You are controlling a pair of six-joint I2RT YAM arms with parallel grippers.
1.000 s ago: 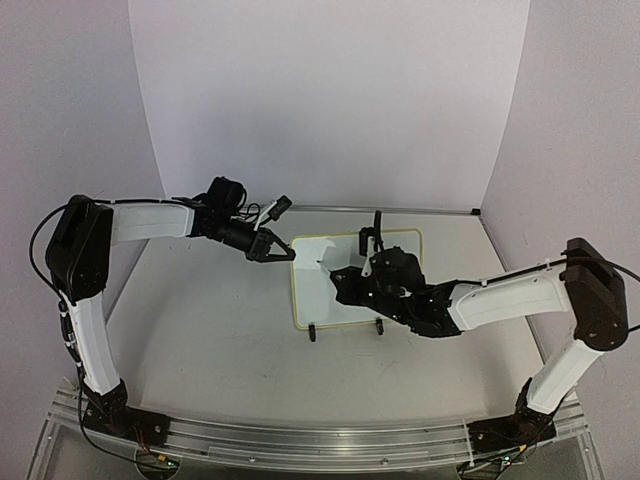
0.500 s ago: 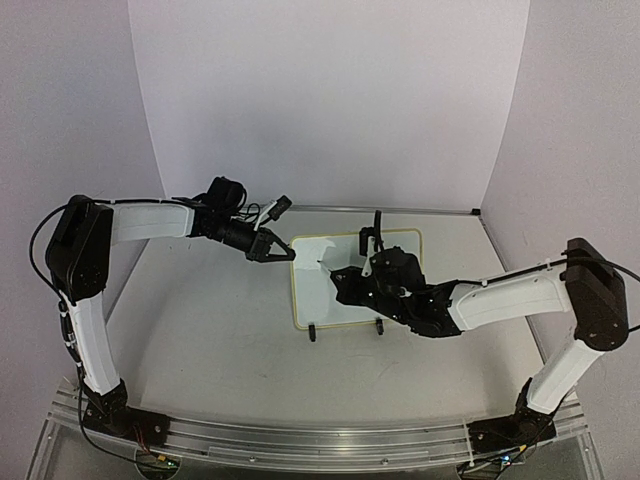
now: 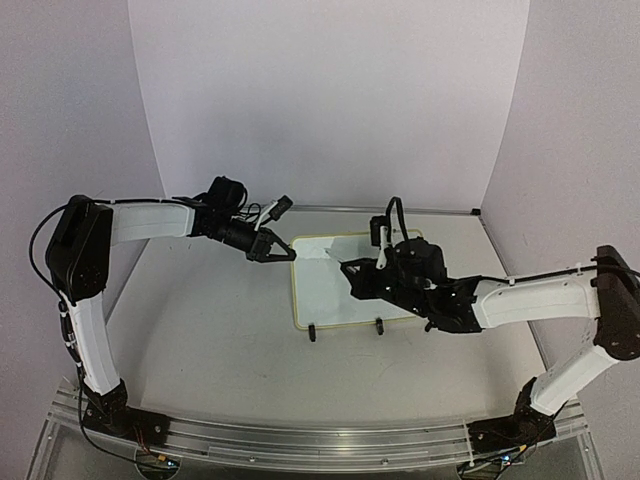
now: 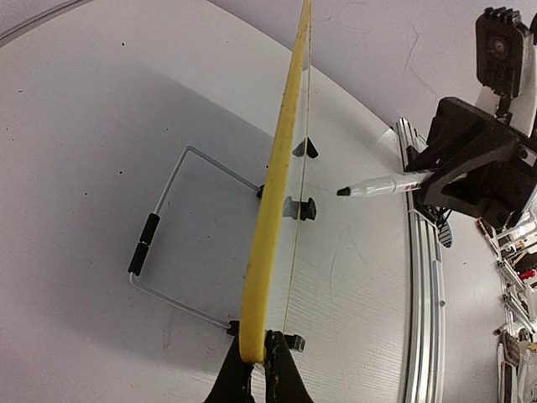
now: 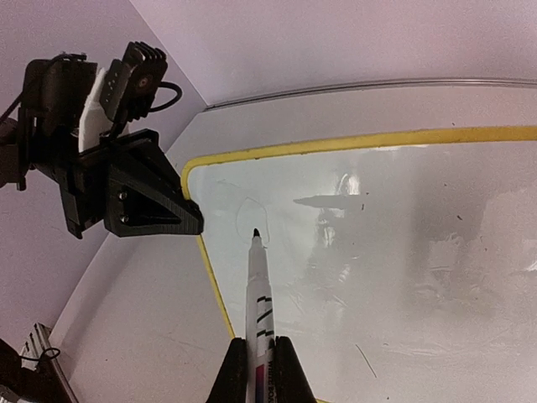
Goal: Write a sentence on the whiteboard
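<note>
The whiteboard (image 3: 330, 295) stands tilted on two black clip feet, with a pale-yellow rim. My left gripper (image 3: 285, 250) is shut on its upper left corner. In the left wrist view the jaws (image 4: 258, 363) pinch the yellow rim (image 4: 273, 201), seen edge-on. My right gripper (image 3: 368, 274) is shut on a white marker (image 5: 258, 294). The marker's black tip (image 4: 341, 191) hangs a short way off the board face. Of the sentence, only one faint thin loop (image 5: 241, 208) shows near the tip. No words are readable.
A wire stand (image 4: 168, 243) with black sleeves props the board from behind. The board's clip feet (image 3: 312, 333) rest on the grey table. White walls close the back and sides. The metal rail (image 3: 300, 440) with the arm bases runs along the near edge.
My right arm has drawn back to the right and lifted the marker tip away from the board face. The left gripper and the board have not moved.
</note>
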